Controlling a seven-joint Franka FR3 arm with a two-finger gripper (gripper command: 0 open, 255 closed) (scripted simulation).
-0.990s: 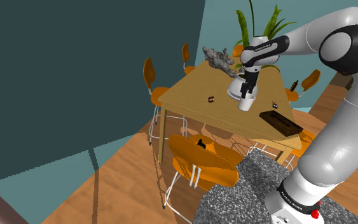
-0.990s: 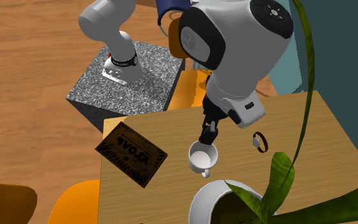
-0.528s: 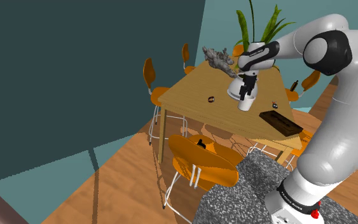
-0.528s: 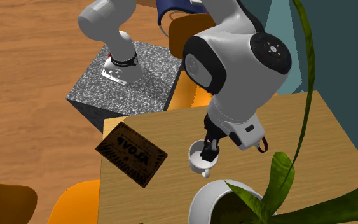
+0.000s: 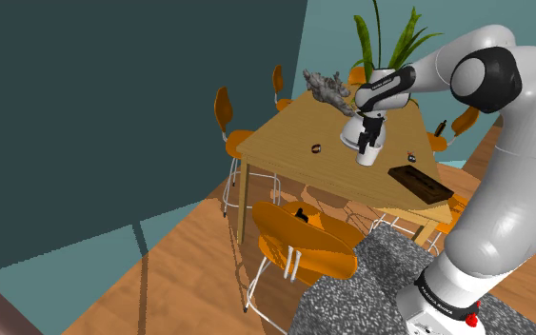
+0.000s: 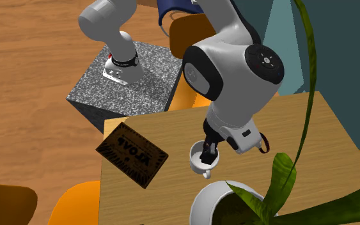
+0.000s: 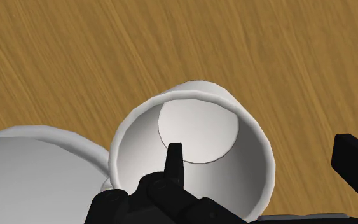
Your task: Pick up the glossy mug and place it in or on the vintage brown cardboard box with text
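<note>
The white mug (image 5: 365, 157) (image 6: 197, 160) (image 7: 196, 127) stands upright on the wooden worktop (image 5: 289, 128) (image 6: 313, 128) (image 7: 75, 51). It is near the flat brown box (image 5: 420, 182) (image 6: 132, 155) but clearly apart from it, with bare wood between the two. The box lies flat close to the worktop's edge, and its printed top faces up.

The gripper (image 5: 367, 143) (image 6: 208, 152) (image 7: 264, 159) points down into the mug's mouth. In the wrist view the fingers are apart and straddle the mug's wall: one finger (image 7: 174, 162) reaches inside the cup above its pale floor, and the other (image 7: 355, 159) hangs outside the rim with a gap to the wall. Neither finger visibly presses on the mug, so it is not clasped.

A round white plant pot (image 5: 354, 130) (image 6: 218, 203) (image 7: 25, 172) sits on the far side of the mug from the box, just beside the mug. Long green leaves (image 5: 399, 43) (image 6: 281, 176) rise from it.

The speckled grey stand (image 5: 351, 295) (image 6: 127, 80) sits on the wooden floor beyond the worktop edge nearest the box. An orange chair (image 5: 304, 243) stands beside the worktop, next to the stand.
</note>
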